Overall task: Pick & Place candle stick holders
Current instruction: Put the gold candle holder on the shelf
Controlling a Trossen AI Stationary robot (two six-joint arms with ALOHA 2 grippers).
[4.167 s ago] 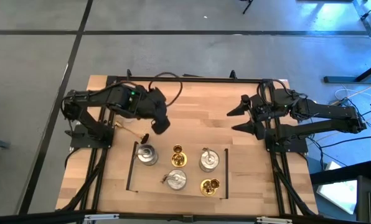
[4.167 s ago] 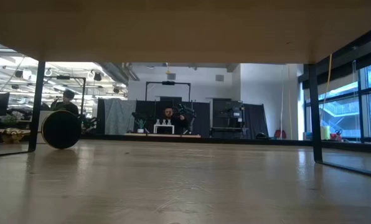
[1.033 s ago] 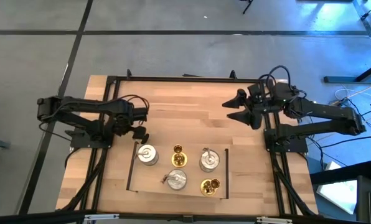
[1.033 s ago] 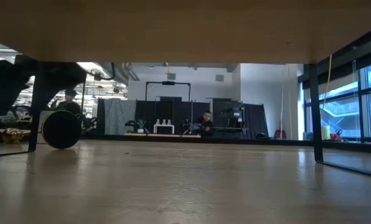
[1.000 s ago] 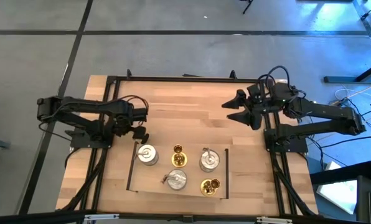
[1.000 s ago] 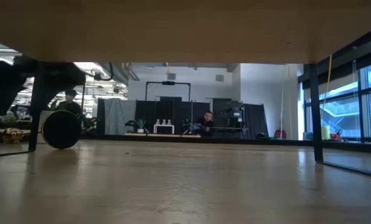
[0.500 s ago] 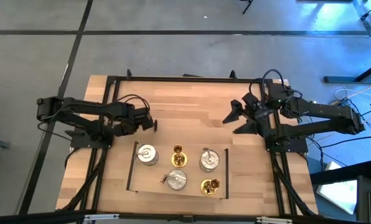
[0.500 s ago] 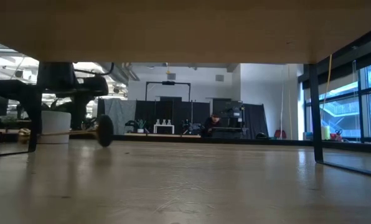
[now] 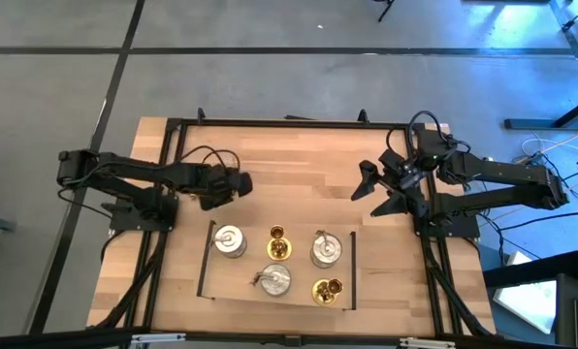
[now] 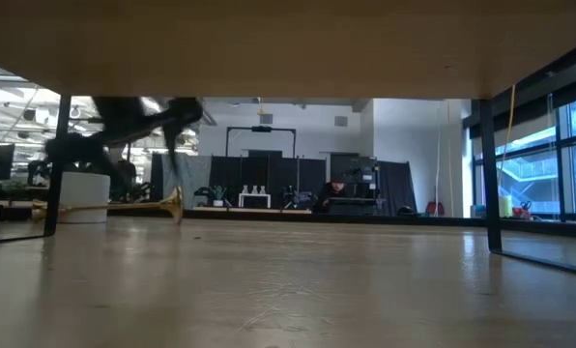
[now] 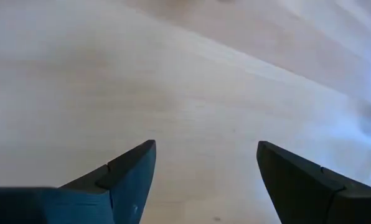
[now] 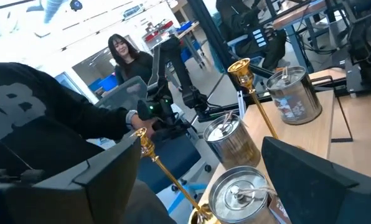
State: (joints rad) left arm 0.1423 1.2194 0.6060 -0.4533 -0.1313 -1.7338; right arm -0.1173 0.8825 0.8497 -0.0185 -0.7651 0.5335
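High view: inside the dark-edged frame [image 9: 204, 260] on the table [image 9: 299, 160] stand three silver holders [image 9: 230, 240] and two gold holders [image 9: 277, 243]. Left gripper [image 9: 239, 184], just beyond the frame's corner; whether its fingers hold anything cannot be told here. Right gripper [image 9: 378, 192], fingers apart, empty.

Low view: a gold holder [image 10: 114, 205] lies flat.

Left wrist view: fingers [image 11: 126, 177] apart over bare wood.

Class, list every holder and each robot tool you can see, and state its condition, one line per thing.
left tool: open, nothing between its fingers.
right tool: open, empty.
silver holders: upright.
standing gold holders: upright.
third gold holder: lying on its side.
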